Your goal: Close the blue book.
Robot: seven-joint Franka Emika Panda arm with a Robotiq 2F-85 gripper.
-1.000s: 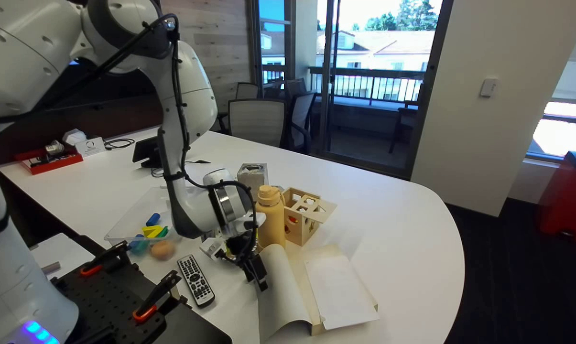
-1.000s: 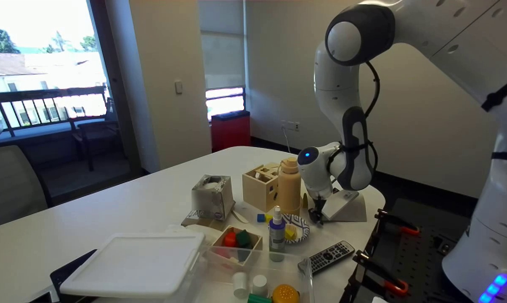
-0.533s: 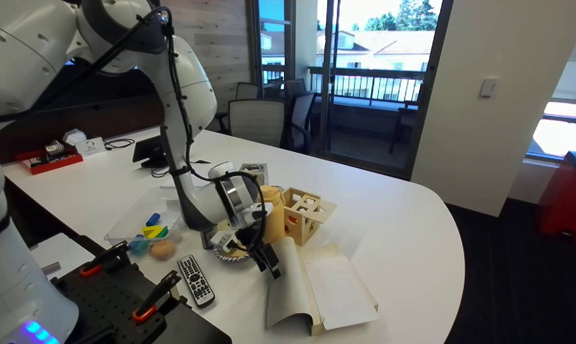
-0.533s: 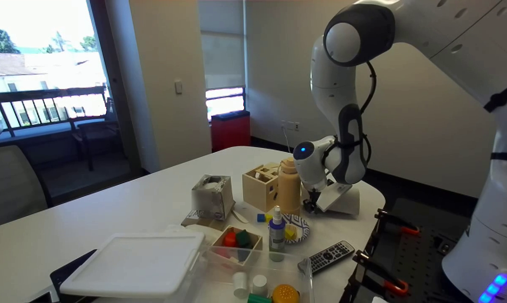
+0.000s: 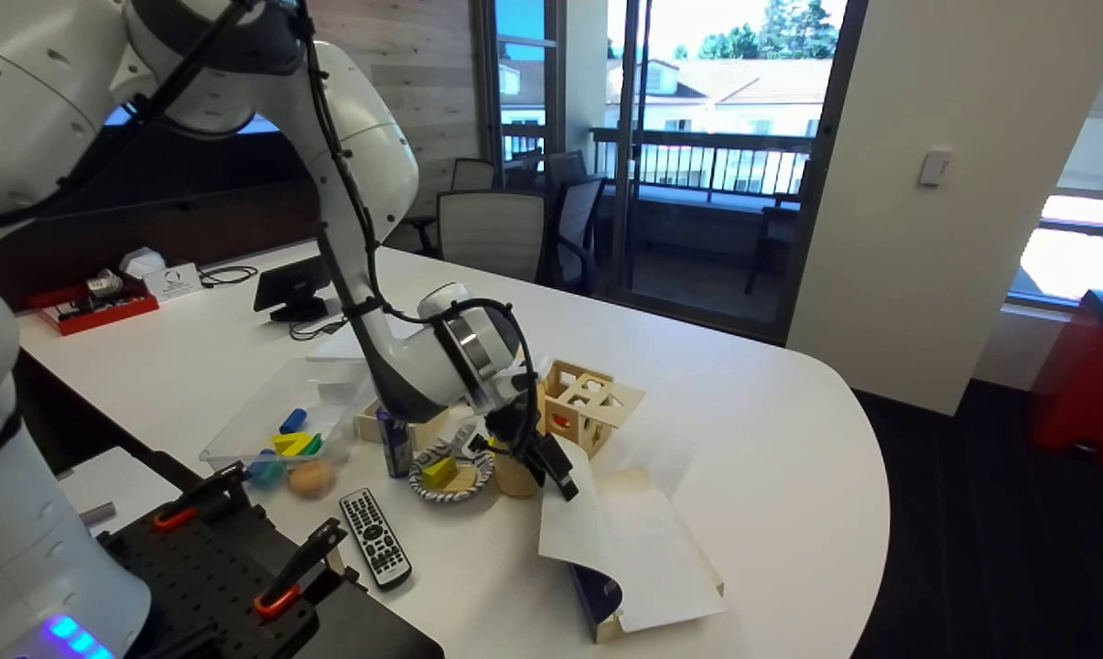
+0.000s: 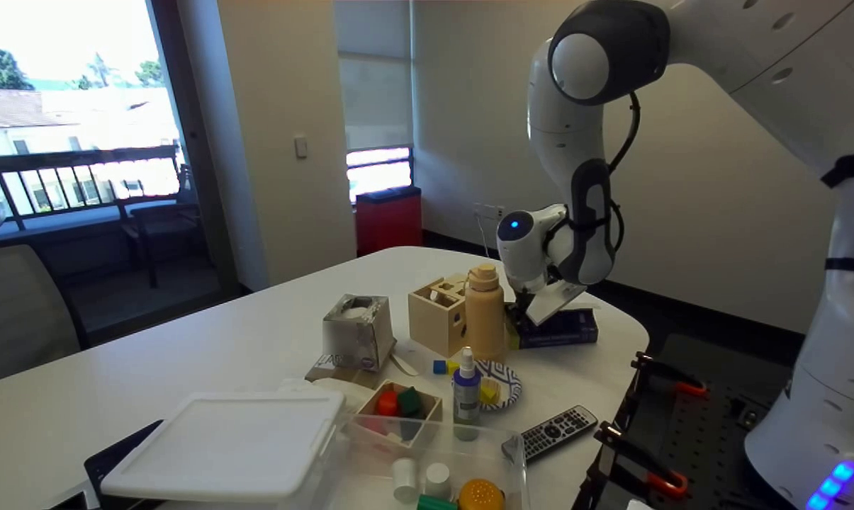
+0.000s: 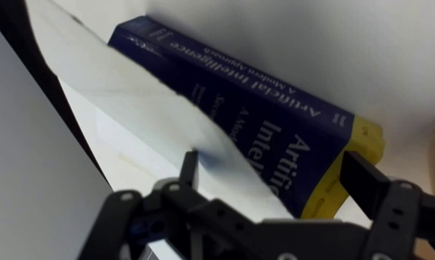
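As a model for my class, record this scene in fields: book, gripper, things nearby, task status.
Blue book: spine reads Artificial Intelligence
Pale sheet: curled, partly covering the book's blue face
Gripper: open, at the sheet; contact unclear
Mustard bottle: upright, near the book
Patterned plate: holds a yellow block
Remote control: apart from the book
Task status: apparently unfinished, judging by that curl

This looks like an office meeting room. A large white table with a rounded end takes up much of it, and grey chairs stand at its edge. On the table sit a small black panel and a printed white card. Around it are a wood-clad wall, a dark-framed glass door, a railed balcony beyond, dark flooring and, in an exterior view, a roller blind over a window.
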